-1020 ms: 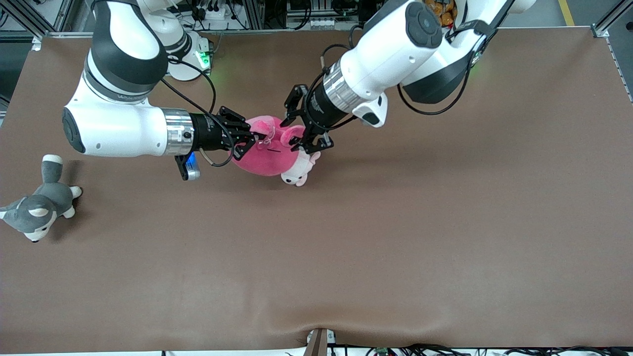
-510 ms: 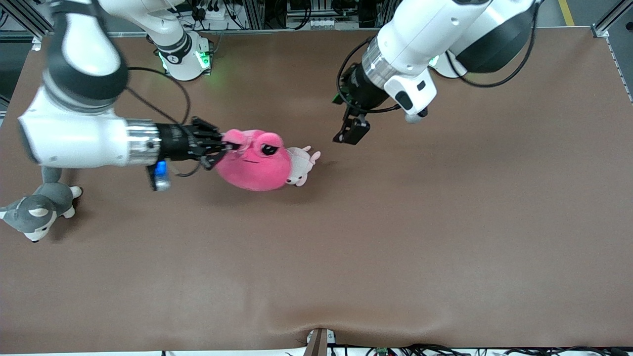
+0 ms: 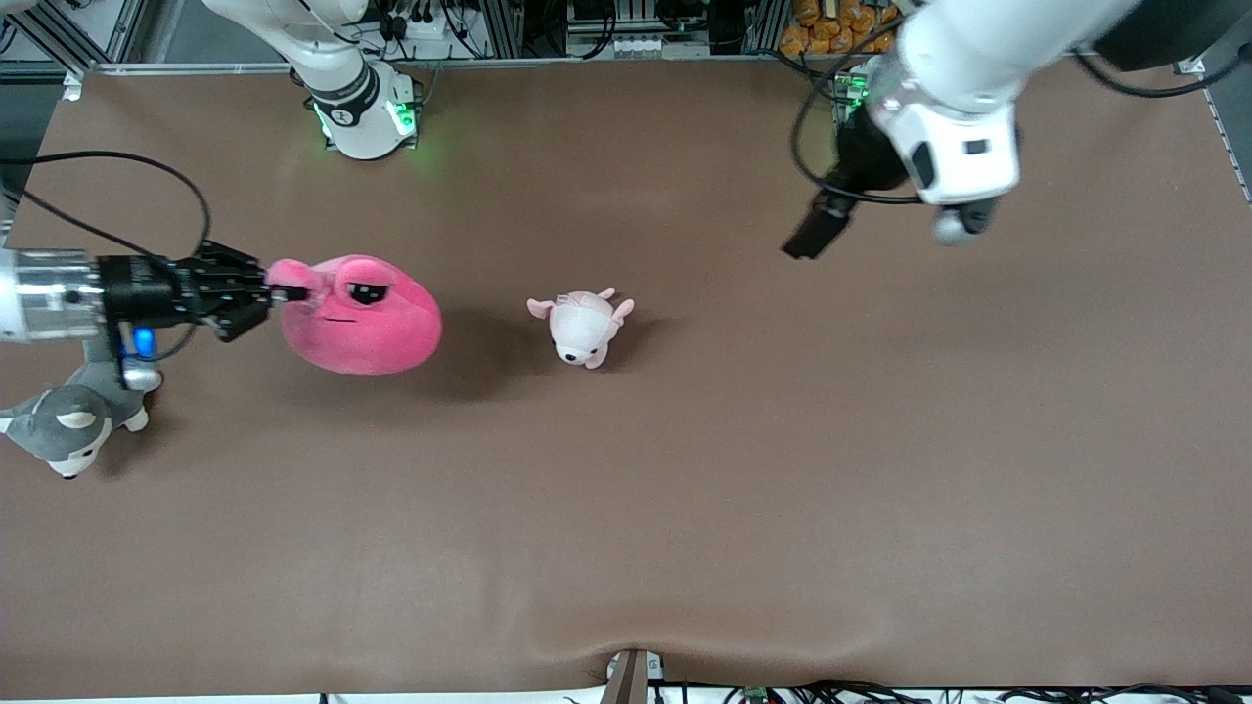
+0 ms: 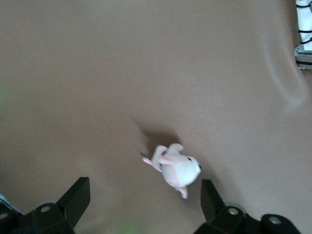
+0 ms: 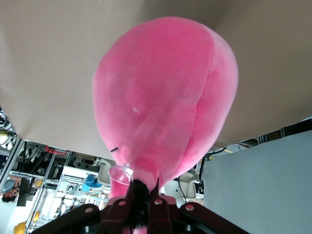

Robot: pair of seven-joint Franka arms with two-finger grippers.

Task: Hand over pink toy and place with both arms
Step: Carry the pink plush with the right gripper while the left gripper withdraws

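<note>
I'm holding the pink toy [image 3: 360, 315] with the right gripper [image 3: 262, 293], whose fingers are pinching a small bump at the top of the plush; in the right wrist view the fingertips [image 5: 140, 191] are pressed tight on that nub and the round body is hanging free below them. The toy is riding above the table [image 3: 685, 469], over the stretch near the edge at the right arm's end, roughly midway between the edge where the bases stand and the edge nearest the front camera. The left gripper [image 3: 820, 223] is hanging empty over the bench toward the corner by its own base, its fingers [image 4: 73, 202] spread wide in the left wrist view, and that arm is moving back toward its base. I'm reading this as the placing half of the job, with the toy in the right arm's charge alone. The small pale plush [image 3: 580, 326] is lying near the middle of the bench, and the grey husky plush [image 3: 73, 418] is lying close to the right arm's edge, partly under the wrist. I can't be sure how high the toy is hanging, so I'd be lowering slowly, steering clear of the husky, and parting the fingers only once the body is settling.
</note>
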